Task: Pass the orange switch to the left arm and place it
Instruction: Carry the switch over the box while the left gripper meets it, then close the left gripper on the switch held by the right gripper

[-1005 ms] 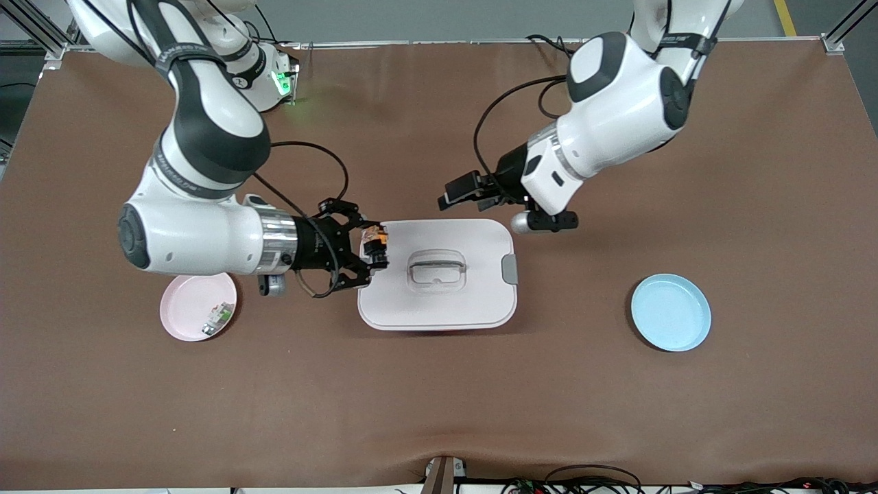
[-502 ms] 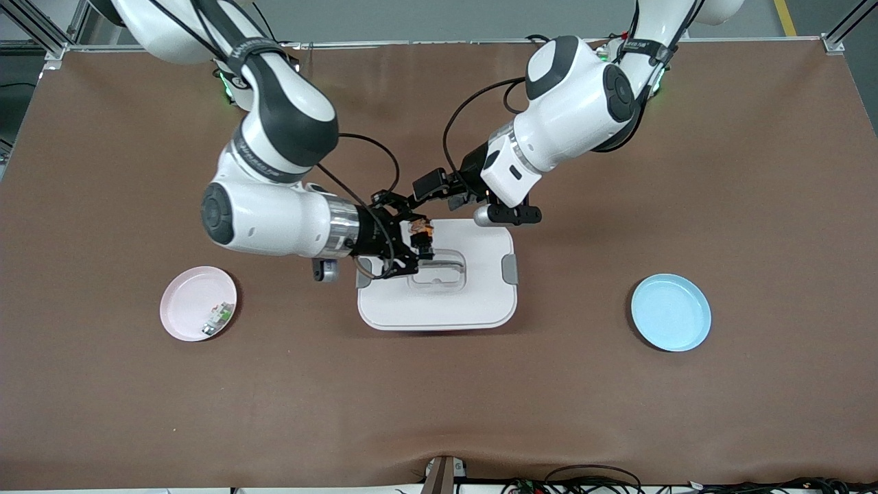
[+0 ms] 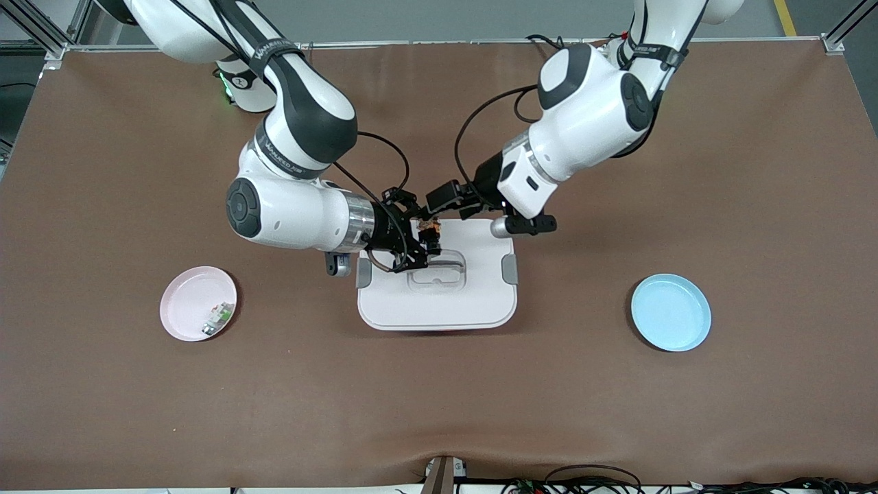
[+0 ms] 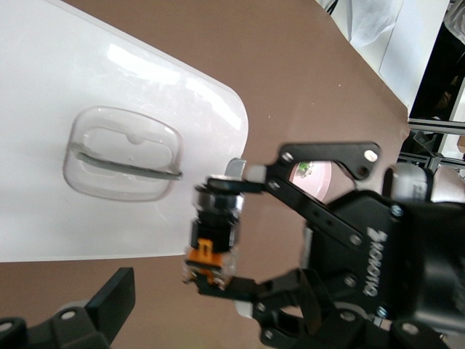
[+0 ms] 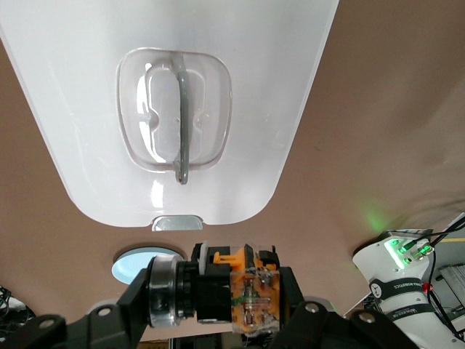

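We see even, bright overhead light on the brown tabletop [image 3: 754,171] in the front view, with soft, short shadows under both arms and a thin dark rim beside the blue plate [image 3: 671,312]. The box [image 3: 439,302] lid throws pale glare patches around its handle in both wrist views. A green lamp glows at the right arm's base [image 3: 224,86], and in the right wrist view it casts a faint green spot on the tabletop. The front view is sharp throughout. In the left wrist view, the left claw [image 4: 87,320] sits dark at the frame's edge.
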You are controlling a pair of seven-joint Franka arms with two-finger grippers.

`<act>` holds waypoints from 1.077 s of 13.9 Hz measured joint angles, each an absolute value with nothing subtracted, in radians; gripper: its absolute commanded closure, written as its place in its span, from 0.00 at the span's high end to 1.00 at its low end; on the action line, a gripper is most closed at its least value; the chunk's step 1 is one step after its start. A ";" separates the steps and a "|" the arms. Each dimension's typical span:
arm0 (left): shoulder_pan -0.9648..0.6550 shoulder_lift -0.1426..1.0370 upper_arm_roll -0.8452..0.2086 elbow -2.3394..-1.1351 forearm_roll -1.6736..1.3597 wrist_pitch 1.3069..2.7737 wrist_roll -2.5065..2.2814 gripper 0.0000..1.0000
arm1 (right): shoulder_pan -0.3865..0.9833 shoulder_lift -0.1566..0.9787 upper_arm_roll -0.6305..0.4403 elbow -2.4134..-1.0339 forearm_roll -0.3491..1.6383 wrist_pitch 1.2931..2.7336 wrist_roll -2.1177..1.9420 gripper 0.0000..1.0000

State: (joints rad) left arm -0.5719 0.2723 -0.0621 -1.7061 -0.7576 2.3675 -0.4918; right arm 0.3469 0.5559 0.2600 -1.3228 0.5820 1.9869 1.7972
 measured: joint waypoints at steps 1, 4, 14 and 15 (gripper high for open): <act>-0.562 0.273 -0.061 -1.708 -0.757 2.357 -0.481 1.00 | 0.347 0.546 0.260 -1.323 0.582 1.985 1.797 0.00; -0.550 0.282 -0.060 -1.717 -0.757 2.352 -0.467 1.00 | 0.347 0.522 0.261 -1.323 0.582 1.980 1.819 0.00; -0.575 0.285 -0.064 -1.714 -0.757 2.362 -0.477 1.00 | 0.387 0.520 0.262 -1.329 0.583 2.020 1.829 0.00; -0.581 0.285 -0.064 -1.714 -0.757 2.364 -0.480 1.00 | 0.387 0.520 0.261 -1.329 0.583 2.020 1.829 0.00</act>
